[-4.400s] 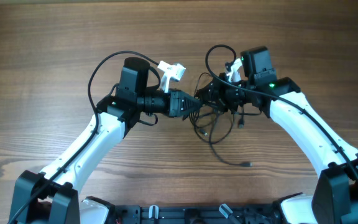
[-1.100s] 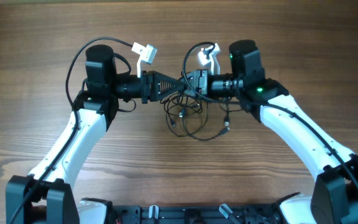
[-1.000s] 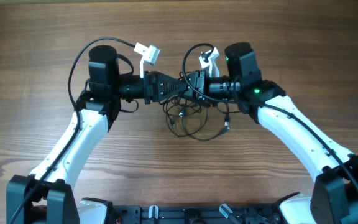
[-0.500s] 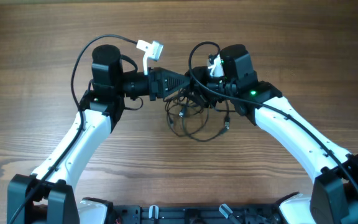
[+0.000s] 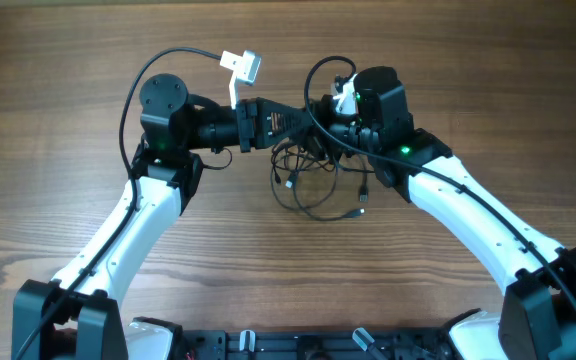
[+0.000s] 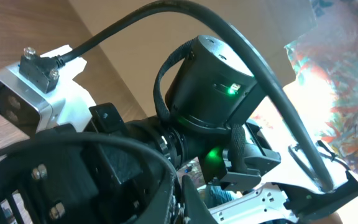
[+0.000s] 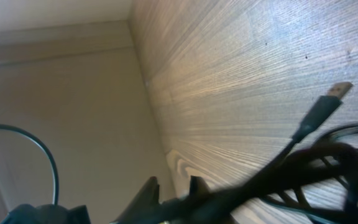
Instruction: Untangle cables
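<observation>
The cables (image 5: 313, 190) are a bunch of thin black cords hanging in loose loops from where my two grippers meet, near the table's middle. One silver-tipped plug (image 5: 360, 208) dangles at the lower right of the bunch. My left gripper (image 5: 301, 127) points right and is shut beside the top of the bunch; in the left wrist view its jaws (image 6: 180, 190) are pressed together. My right gripper (image 5: 320, 135) points left, close against it, shut on the bunch. The right wrist view shows its fingers (image 7: 171, 186) with the cables (image 7: 316, 155) running across and a USB plug (image 7: 337, 90) hanging free.
The wooden table (image 5: 468, 60) spreads all around the arms. The right arm's black motor housing (image 6: 210, 93) with its green light fills the left wrist view. Thick black robot cables arc over both wrists (image 5: 158, 75).
Since 4.4 s ago both grippers moved left and farther away with the bunch, pulling in the trailing cable end. In the last second they drew closer together and the left wrist turned.
</observation>
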Robot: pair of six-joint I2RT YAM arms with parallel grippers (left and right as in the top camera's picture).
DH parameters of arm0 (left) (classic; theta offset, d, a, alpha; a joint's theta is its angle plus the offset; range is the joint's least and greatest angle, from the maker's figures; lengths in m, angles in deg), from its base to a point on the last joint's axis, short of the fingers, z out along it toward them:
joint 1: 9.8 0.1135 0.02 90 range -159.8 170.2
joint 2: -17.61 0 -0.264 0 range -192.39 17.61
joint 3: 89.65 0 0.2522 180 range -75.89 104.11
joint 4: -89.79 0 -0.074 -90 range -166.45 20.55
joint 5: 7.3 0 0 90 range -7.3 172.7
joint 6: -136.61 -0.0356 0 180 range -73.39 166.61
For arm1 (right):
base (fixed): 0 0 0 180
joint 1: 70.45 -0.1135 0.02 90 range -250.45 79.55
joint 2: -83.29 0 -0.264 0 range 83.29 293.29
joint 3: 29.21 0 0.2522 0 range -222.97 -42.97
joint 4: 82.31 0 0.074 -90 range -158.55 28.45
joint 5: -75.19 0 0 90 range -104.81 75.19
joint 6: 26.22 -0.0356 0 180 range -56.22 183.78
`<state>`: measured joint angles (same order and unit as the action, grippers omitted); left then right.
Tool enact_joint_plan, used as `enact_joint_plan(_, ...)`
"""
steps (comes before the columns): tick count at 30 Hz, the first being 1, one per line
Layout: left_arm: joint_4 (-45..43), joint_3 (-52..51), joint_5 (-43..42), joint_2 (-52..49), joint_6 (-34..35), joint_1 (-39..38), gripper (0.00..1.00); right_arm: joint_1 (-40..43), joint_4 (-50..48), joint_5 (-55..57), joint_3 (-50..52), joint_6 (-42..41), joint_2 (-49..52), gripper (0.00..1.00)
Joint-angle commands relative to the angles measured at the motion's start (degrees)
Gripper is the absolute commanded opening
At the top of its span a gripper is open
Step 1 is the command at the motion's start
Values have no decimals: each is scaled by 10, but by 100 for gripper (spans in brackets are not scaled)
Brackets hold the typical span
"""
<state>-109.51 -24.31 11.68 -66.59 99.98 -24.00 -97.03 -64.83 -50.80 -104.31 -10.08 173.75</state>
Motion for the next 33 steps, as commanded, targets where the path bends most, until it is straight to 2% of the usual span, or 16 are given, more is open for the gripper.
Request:
enact_joint_plan(1, -3, 3, -16, 14, 10, -2, 4, -2, 2, -10, -8, -7, 6, 4)
enact_joint_plan(4, 4, 3, -18, 14, 4, 0, 4, -2, 7, -10, -8, 1, 6, 4)
enact_joint_plan(7, 46, 3, -19, 14, -50, 8, 4, -2, 39, -10, -8, 33, 6, 4)
enact_joint_plan(12, 228, 3, 24, 14, -194, 42, 4, 1, 162, 0, -8, 172, 6, 4)
enact_joint_plan(14, 341, 3, 73, 14, -272, 62, 4, 9, 187, 1, -8, 213, 6, 4)
enact_joint_plan(17, 483, 3, 177, 14, -348, 88, 4, 26, 190, -17, -8, 254, 6, 4)
enact_joint_plan(20, 609, 3, 330, 14, -367, 113, 4, 53, 191, -47, -8, 257, 5, 4)
enact_joint_plan(22, 666, 3, 417, 14, -367, 125, 4, 73, 169, -98, -8, 257, 5, 4)
enact_joint_plan(24, 695, 3, 464, 14, -367, 131, 4, 92, 113, -179, -8, 257, 5, 4)
enact_joint_plan(28, 697, 3, 475, 14, -367, 131, 4, 119, -67, -346, -8, 201, 5, 4)
enact_joint_plan(31, 693, 3, 475, 14, -366, 131, 4, 127, -182, -402, -8, 157, 5, 7)
enact_joint_plan(33, 693, 3, 475, 14, -366, 131, 4, 128, -212, -411, -8, 144, 5, 8)
